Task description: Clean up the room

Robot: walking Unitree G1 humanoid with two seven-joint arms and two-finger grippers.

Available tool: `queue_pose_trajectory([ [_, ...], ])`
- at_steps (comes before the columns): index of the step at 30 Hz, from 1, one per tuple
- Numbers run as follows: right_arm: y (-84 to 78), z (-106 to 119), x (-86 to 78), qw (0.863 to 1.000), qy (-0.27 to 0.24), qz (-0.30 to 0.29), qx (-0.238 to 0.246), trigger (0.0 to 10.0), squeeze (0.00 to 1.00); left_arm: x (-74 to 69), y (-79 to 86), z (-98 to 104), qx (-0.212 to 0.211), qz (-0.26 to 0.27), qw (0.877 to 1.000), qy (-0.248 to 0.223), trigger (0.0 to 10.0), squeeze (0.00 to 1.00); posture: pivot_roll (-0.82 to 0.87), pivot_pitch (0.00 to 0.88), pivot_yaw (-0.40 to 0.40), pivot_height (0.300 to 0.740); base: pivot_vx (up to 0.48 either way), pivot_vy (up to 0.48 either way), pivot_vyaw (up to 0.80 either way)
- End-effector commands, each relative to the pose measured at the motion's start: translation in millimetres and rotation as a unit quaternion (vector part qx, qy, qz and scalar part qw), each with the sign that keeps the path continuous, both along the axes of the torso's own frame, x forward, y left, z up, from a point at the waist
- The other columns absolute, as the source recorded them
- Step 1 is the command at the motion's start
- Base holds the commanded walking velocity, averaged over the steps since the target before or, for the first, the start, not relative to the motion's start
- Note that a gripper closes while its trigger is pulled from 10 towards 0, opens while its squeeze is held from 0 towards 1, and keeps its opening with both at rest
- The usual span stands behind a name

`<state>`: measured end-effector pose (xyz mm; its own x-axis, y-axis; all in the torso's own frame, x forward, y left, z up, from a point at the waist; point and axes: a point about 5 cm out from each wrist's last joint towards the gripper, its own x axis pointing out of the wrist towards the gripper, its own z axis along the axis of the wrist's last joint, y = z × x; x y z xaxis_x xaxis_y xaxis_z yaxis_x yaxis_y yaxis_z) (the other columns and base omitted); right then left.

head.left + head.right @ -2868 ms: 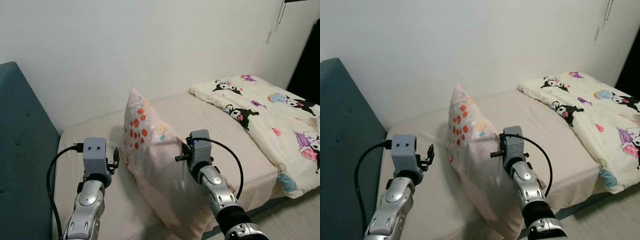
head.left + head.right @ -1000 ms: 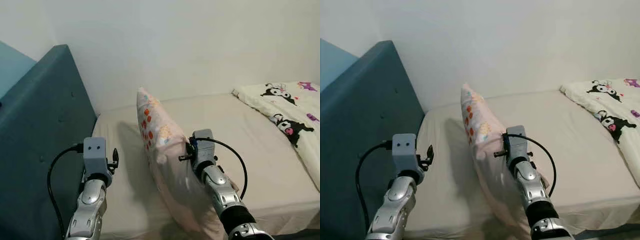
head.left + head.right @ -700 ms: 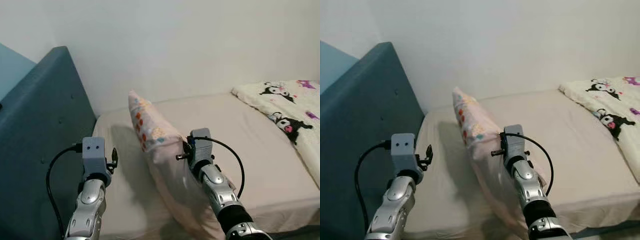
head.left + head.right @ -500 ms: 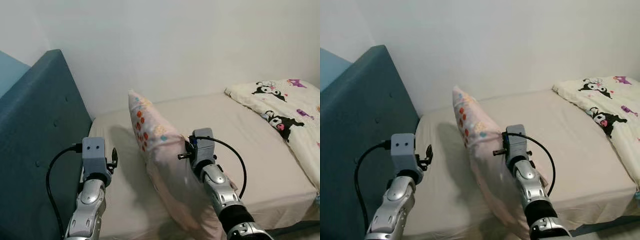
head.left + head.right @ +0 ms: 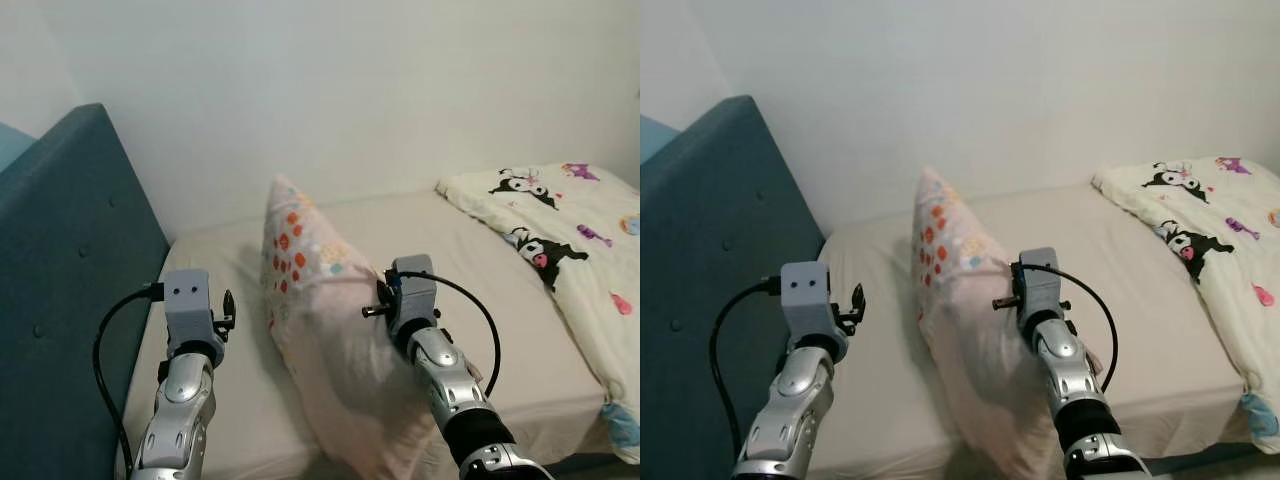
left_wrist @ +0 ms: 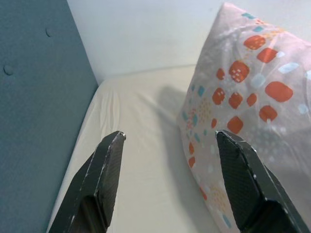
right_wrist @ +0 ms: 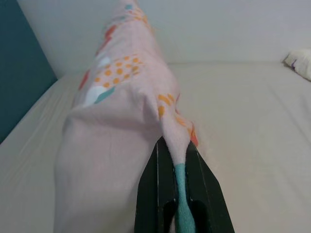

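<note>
A pink pillow (image 5: 322, 345) with orange and teal spots stands on edge over the beige mattress (image 5: 490, 270). My right gripper (image 7: 173, 146) is shut on a fold of its cover, seen from above at the pillow's right side (image 5: 384, 292). In the left wrist view, my left gripper (image 6: 170, 138) is open with nothing between its fingers. It hovers to the left of the pillow (image 6: 243, 97), between it and the headboard. From the head views the left gripper (image 5: 228, 310) sits a short gap away from the fabric.
A teal padded headboard (image 5: 70, 260) rises along the left. A cream quilt (image 5: 565, 215) printed with cartoon figures covers the bed's right part. A white wall (image 5: 350, 90) runs behind the bed. Bare mattress lies between the pillow and the quilt.
The head camera has swung right, so less headboard and more quilt show. The pillow stays in my right gripper and now turns more of its spotted face toward me. The left gripper stays open.
</note>
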<state>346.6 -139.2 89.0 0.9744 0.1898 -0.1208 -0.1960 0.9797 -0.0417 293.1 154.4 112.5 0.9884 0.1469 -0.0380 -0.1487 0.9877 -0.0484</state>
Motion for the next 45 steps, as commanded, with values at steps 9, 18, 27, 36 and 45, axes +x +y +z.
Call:
queue_pose_trajectory([
  [9, 8.0, 7.1, 2.8, 1.0, -0.018, 0.008, 0.013, 10.0, 0.0, -1.3, 4.4, -11.5, 0.021, -0.012, 0.999, 0.031, 10.0, 0.0, -0.1, 0.0, 0.052, 0.72, 0.0, 0.0, 0.0],
  [18, 6.5, 6.0, 2.2, 1.0, -0.016, 0.004, 0.014, 10.0, 0.0, 0.1, -0.9, -10.7, 0.027, -0.043, 0.998, 0.026, 10.0, 0.0, -0.11, 0.0, 0.055, 0.72, 0.0, 0.149, 0.0],
  [27, 5.5, 7.8, 3.1, 1.0, -0.021, 0.0, 0.016, 10.0, 0.0, 2.3, -1.0, -6.3, 0.015, -0.033, 0.999, 0.013, 10.0, 0.0, -0.11, 0.0, 0.057, 0.72, 0.0, 0.253, 0.0],
  [36, 4.6, 9.9, 3.3, 0.999, -0.028, -0.002, 0.017, 10.0, 0.0, 1.1, 0.4, -6.4, 0.003, -0.025, 1.0, 0.011, 10.0, 0.0, -0.11, 0.0, 0.054, 0.72, 0.0, 0.0, 0.0],
  [45, 3.9, 10.8, 4.1, 0.999, -0.031, -0.003, 0.013, 10.0, 0.0, -0.6, -2.9, -10.3, 0.002, -0.033, 0.999, 0.018, 10.0, 0.0, -0.11, 0.0, 0.047, 0.72, 0.0, 0.0, 0.0],
])
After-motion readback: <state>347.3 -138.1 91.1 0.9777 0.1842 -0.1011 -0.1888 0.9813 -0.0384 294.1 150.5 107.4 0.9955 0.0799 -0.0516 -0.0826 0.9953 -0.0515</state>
